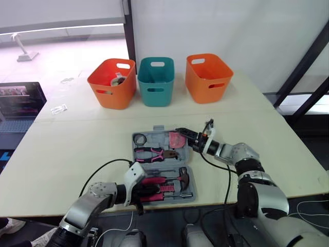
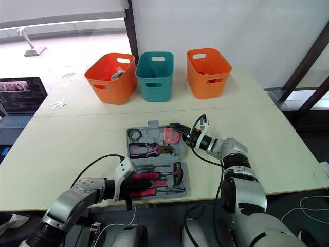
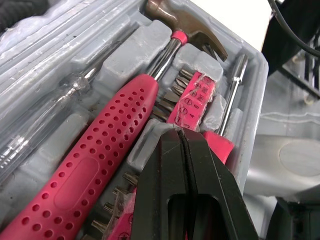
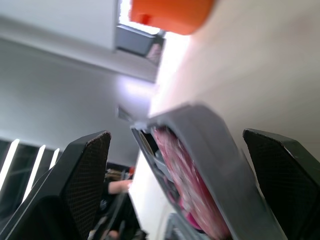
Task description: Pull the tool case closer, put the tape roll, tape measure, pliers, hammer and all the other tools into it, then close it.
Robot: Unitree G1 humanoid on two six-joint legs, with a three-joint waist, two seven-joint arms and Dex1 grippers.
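Head views: open tool case (image 1: 154, 138) at the table's (image 1: 67, 149) near edge, holding tape roll (image 1: 139, 139), tape measure (image 1: 176, 139), pliers (image 1: 154, 153) and hammer (image 1: 177, 178); along the far edge stand an orange bin (image 1: 97, 77) with a grey item (image 1: 118, 80), a teal bin (image 1: 156, 82) and a second orange bin (image 1: 208, 77). Left wrist view: left gripper (image 3: 182, 137), fingers pressed together on nothing, over the bit rack (image 3: 195, 97) beside the hammer's handle. Right wrist view: right gripper (image 4: 175, 134) spread wide, the case's wall between its fingers.
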